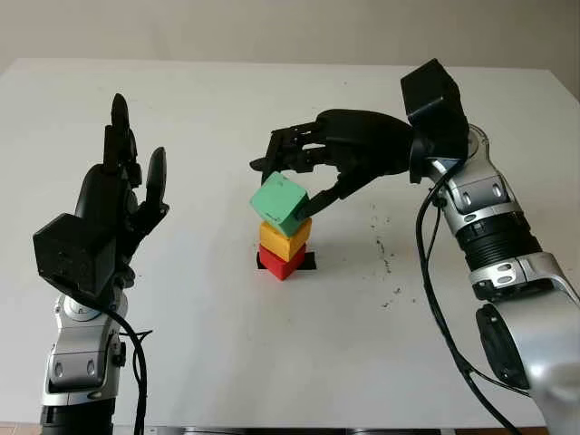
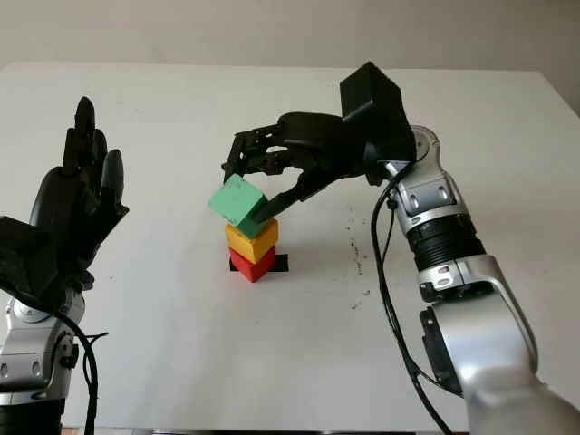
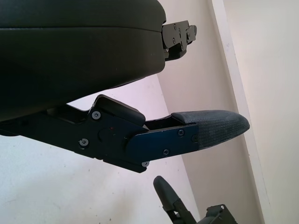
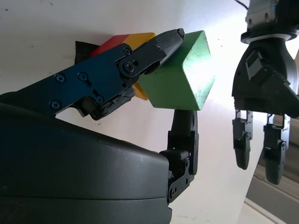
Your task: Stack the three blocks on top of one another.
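Right hand: we see the right hand [image 1: 304,181] reaching in from the right side over the middle of the white table [image 1: 208,335], with its black fingers [image 4: 159,46] closed on the green block [image 1: 279,204].
Grip on the green block: in the right wrist view one finger presses on one face of the green block and another finger [image 4: 183,135] stands against the opposite side, so the block is clamped between them.
Green block: it is tilted, with one corner pointing down, and it sits just above the yellow block [image 1: 285,238]. We cannot tell if it touches the yellow block or is a little apart from it.
Yellow block: it stands on top of the red block [image 1: 281,262], touching it, and its edges are turned a little compared with the red one.
Red block: it stands on the table on a small black mark [image 1: 306,263], near the middle of the table.
Left hand: the left hand [image 1: 127,195] is raised at the left side of the table, well apart from the blocks. It is open and holds nothing, and its fingers point up and away from the robot.
Left wrist view: we see one padded fingertip [image 3: 215,128] reaching out in the air, touching nothing.
Table surface: we see some small dark specks [image 1: 385,258] on the table to the right of the stack.
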Controlling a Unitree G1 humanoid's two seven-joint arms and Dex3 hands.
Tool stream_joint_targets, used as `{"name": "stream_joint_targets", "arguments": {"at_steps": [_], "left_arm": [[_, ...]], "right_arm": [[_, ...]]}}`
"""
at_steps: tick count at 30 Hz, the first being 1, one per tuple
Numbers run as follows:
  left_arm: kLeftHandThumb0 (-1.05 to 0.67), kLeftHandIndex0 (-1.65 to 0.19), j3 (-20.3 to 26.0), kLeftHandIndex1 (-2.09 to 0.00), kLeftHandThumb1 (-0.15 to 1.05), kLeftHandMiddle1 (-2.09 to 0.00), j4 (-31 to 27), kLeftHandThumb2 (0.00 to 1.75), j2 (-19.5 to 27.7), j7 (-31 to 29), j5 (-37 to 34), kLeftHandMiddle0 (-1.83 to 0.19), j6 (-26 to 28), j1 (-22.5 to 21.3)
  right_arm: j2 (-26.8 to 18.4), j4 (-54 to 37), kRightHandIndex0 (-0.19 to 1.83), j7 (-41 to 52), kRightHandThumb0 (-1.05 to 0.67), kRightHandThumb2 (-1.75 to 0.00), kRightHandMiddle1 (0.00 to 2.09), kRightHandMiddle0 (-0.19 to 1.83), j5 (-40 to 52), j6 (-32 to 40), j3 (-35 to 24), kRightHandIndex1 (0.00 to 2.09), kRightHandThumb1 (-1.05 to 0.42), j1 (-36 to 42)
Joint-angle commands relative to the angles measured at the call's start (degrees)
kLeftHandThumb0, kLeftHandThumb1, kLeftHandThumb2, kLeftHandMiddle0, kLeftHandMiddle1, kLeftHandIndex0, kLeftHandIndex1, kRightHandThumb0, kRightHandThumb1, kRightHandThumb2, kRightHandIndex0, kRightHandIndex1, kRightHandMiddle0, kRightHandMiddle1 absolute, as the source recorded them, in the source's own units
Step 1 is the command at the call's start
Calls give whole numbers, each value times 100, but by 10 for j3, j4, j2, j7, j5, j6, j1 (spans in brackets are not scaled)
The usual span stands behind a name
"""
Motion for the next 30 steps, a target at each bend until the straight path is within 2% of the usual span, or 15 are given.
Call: {"name": "stream_joint_targets", "arguments": {"at_steps": [1, 20, 23, 26, 28, 30], "left_arm": [[-83, 17, 2, -5, 105, -2, -10, 62, 5, 0, 1, 19, -3, 8], [-84, 18, 1, -5, 105, -2, -11, 62, 6, -2, 1, 19, -1, 7], [-84, 18, 1, -5, 105, -2, -10, 62, 6, -1, 3, 19, -1, 6], [-84, 18, 0, -5, 105, -3, -10, 62, 5, 0, 3, 19, -1, 6], [-84, 17, 0, -6, 105, -3, -13, 62, 5, 3, 5, 19, 2, 7], [-84, 17, 0, -6, 105, -3, -14, 62, 4, 2, 3, 19, 3, 7]], "right_arm": [[-11, -14, 20, -3, -47, -5, 146, 44, -6, -7, 3, 5, -89, 1], [-36, -16, 19, -8, -50, -5, 146, 39, -26, -17, 2, 5, -91, 2], [-40, -16, 18, -1, -51, -5, 141, 32, -28, -8, 7, 4, -89, -3], [-45, -23, 5, 13, -63, -5, 116, 12, -34, -1, 15, 3, -85, -6], [-50, -29, -10, 23, -74, -5, 79, -3, -41, -16, 24, 3, -84, -6], [-56, -32, -16, 34, -84, -6, 48, -13, -51, -42, 33, 1, -85, -7]]}}
